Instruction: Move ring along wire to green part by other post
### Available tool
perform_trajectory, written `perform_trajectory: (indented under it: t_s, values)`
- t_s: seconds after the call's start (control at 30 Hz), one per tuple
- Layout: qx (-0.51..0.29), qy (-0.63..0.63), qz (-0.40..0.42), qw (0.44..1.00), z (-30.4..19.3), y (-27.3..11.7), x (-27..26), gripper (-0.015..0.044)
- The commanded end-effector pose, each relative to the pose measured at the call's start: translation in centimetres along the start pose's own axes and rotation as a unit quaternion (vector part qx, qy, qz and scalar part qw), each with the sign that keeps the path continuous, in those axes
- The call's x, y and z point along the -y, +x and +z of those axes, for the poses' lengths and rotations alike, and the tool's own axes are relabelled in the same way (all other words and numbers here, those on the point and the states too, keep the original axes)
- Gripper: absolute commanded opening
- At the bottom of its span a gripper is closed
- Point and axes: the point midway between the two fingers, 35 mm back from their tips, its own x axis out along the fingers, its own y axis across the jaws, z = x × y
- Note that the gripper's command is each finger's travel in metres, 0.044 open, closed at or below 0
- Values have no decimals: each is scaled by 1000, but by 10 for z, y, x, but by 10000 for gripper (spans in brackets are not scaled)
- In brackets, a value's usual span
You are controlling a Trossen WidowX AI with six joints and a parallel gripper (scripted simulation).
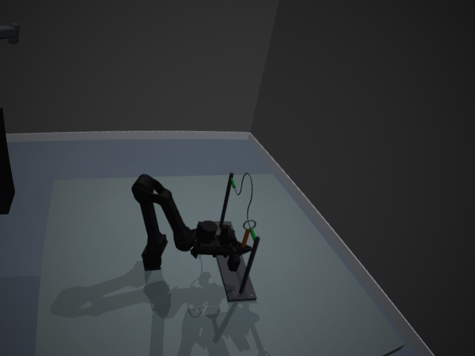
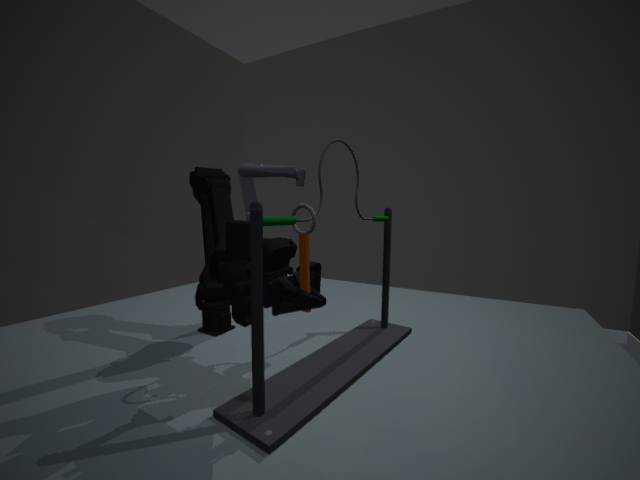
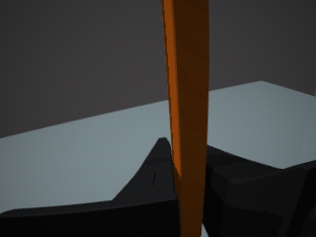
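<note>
The ring is around the wire at the inner end of the near green part, beside the near post. Thin grey wire shows within its opening in the exterior view; whether they touch cannot be told. The orange handle hangs below, nearly upright. My gripper is shut on the handle's lower part. The far green part meets the far post.
The grey wire rises in a tall arch between the green parts. Both posts stand on a dark base plate. In the top view the gripper is close beside the near post; the gap is unclear. A grey arm-like fixture shows in the background.
</note>
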Motion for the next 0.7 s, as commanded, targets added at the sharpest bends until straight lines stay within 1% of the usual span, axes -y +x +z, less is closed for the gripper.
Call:
perform_trajectory:
  t_s: [0.0,0.3,0.67]
  values:
    - [-2,15,0,1000,-2,-1,-7,-150]
    - [-1,73,5,997,0,-1,-29,-150]
    - [1,182,14,983,9,-1,-65,-150]
